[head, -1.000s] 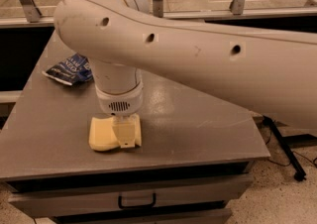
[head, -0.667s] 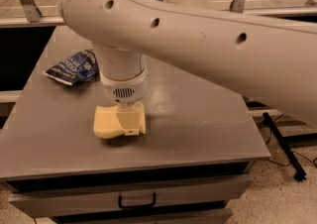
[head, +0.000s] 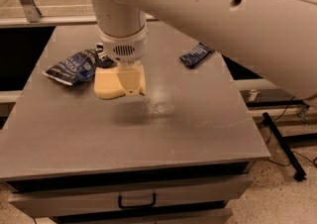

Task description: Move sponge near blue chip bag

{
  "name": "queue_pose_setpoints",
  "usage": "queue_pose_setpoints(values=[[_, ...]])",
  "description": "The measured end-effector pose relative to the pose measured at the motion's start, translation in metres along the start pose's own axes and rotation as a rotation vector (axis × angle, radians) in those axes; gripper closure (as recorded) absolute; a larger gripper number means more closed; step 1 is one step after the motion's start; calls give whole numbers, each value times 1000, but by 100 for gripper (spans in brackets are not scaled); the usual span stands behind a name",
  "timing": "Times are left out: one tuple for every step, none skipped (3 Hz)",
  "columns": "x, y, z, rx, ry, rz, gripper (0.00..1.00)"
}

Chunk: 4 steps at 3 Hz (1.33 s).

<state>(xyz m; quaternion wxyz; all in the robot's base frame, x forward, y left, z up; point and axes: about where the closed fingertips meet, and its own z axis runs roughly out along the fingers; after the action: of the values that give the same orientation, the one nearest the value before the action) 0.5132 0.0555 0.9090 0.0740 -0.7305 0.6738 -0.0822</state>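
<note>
Since a second ago, the gripper point(head: 130, 80) and the sponge point(head: 109, 83) have travelled together across the table point(head: 148, 139) toward the blue chip bag point(head: 74, 67), which lay well apart from them before; the gripper now points straight down, clamped on the sponge, one cream finger lying over its front face; the sponge's long axis runs roughly left to right, its left end toward the bag and its upper left corner meeting the bag's right end; whether the two touch cannot be told; a soft shadow falls on the table just in front of the sponge; a small dark packet point(head: 196, 55) lies well off to the right, nothing between it and the sponge; the wrist point(head: 123, 44) stands upright above the gripper, and the thick pale arm point(head: 228, 15) slopes down and right across the view; below the table's front edge sits a drawer handle point(head: 136, 201).
</note>
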Motion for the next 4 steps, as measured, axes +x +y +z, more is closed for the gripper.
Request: queue_pose_setpoints(values=[[0, 0, 0, 0, 0, 0, 100], [-25, -17, -1, 41, -54, -59, 100], [-58, -42, 10, 79, -110, -96, 100], [-84, -56, 32, 89, -118, -121, 81]])
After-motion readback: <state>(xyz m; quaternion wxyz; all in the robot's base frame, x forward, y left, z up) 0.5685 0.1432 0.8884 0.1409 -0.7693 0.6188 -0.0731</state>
